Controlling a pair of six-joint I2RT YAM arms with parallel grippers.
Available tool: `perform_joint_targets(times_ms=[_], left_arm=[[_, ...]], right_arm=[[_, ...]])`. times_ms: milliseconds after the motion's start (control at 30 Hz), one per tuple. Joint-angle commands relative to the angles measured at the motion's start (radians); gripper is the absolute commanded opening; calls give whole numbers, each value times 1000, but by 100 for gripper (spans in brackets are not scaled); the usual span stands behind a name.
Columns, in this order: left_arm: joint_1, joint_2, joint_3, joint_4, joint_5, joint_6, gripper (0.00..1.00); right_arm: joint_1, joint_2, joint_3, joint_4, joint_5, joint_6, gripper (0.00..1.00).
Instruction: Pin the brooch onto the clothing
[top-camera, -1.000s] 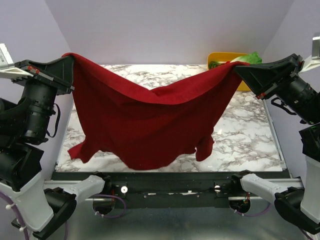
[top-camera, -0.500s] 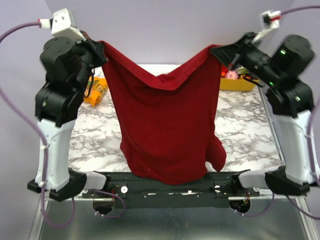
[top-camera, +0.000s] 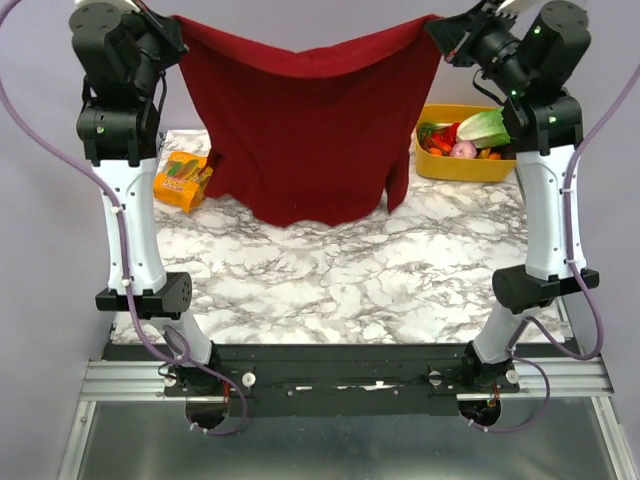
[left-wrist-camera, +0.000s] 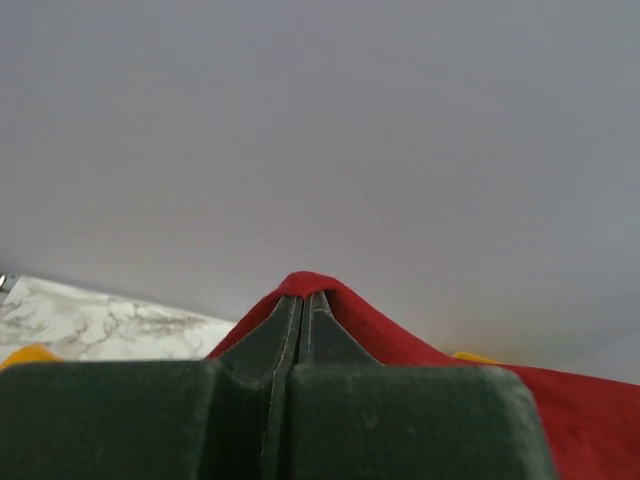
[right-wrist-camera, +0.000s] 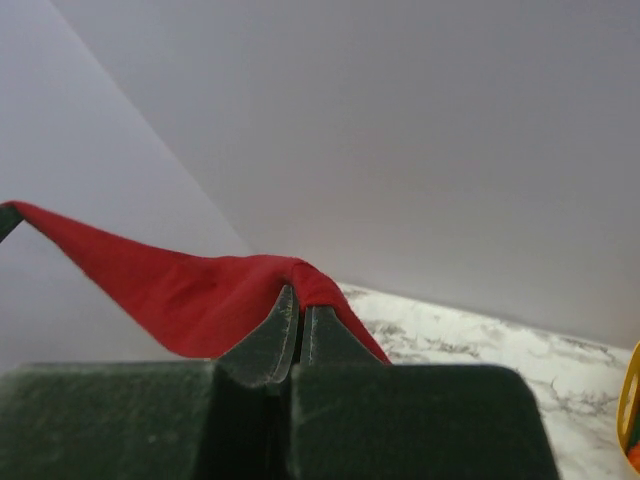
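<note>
Top external view: nearest, the black rail (top-camera: 330, 365) carries both arm bases. From it the left arm (top-camera: 128, 210) and right arm (top-camera: 548, 200) now stand nearly upright, their jaws farther back than a second ago. Beyond them lies the marbled bench (top-camera: 350, 285). The clothing (top-camera: 300, 130), which had sagged down to the bench's near edge, has been swung away and hangs as a broad red sheet toward the back. The left jaws are clenched on one top corner and the right jaws on the other; each wrist view shows fabric pinched in them. Whether the hem touches the bench I cannot tell. The swing suggests the shirt is being spread out for laying flat, a preparatory step. The brooch is nowhere in view, so pinning has not begun. An orange packet (top-camera: 182, 180) sits left of the shirt and a yellow tray (top-camera: 470, 172) of vegetables to its right, with plain lilac walls (top-camera: 310, 15) behind.
</note>
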Motion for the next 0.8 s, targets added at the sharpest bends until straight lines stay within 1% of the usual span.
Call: perform_joint_targets(times_ms=[0, 100, 133, 200, 233, 267, 300, 333, 367, 400, 433, 467, 500, 533, 600, 633, 700, 733, 767], left_arm=[[14, -126, -15, 188, 32, -18, 0], [14, -164, -69, 191, 27, 9, 0], [14, -179, -122, 188, 30, 12, 0], [14, -237, -211, 191, 41, 12, 0], [16, -264, -330, 197, 41, 9, 0], [16, -296, -407, 206, 41, 1, 0], [14, -368, -490, 219, 41, -17, 0], [14, -411, -675, 258, 42, -30, 0], [14, -455, -771, 275, 45, -45, 0], [14, -538, -863, 288, 50, -62, 0], [14, -581, -1043, 305, 61, -91, 0], [14, -621, -1125, 300, 59, -103, 0], [14, -696, -1205, 291, 59, -123, 0], [16, -735, -1353, 274, 61, -151, 0], [14, -839, -1483, 247, 74, -183, 0], [16, -870, -1588, 208, 85, -192, 0], [14, -960, -1673, 159, 94, -212, 0], [14, -991, -1737, 106, 96, -220, 0], [14, -1018, -1764, 81, 104, -238, 0]], right_arm=[[-29, -55, 27, 174, -30, 50, 1], [-29, -114, -90, 229, -78, 46, 1], [-29, -162, -183, 235, -88, 46, 1], [-29, -214, -303, 243, -99, 32, 1], [-29, -242, -364, 247, -101, 29, 0], [-31, -304, -510, 247, -98, 27, 1], [-29, -338, -589, 250, -94, 26, 1], [-31, -372, -668, 256, -91, 18, 0], [-29, -450, -849, 266, -85, 18, 1], [-29, -484, -931, 272, -79, 26, 1], [-29, -524, -1025, 279, -75, 30, 0], [-31, -559, -1100, 284, -81, 32, 1], [-29, -628, -1259, 284, -82, 41, 1], [-29, -663, -1335, 283, -88, 49, 1], [-29, -766, -1482, 283, -105, 56, 1], [-28, -797, -1606, 275, -120, 76, 1], [-29, -858, -1726, 260, -145, 108, 1], [-28, -904, -1815, 228, -169, 119, 1], [-28, -923, -1851, 211, -180, 131, 1]])
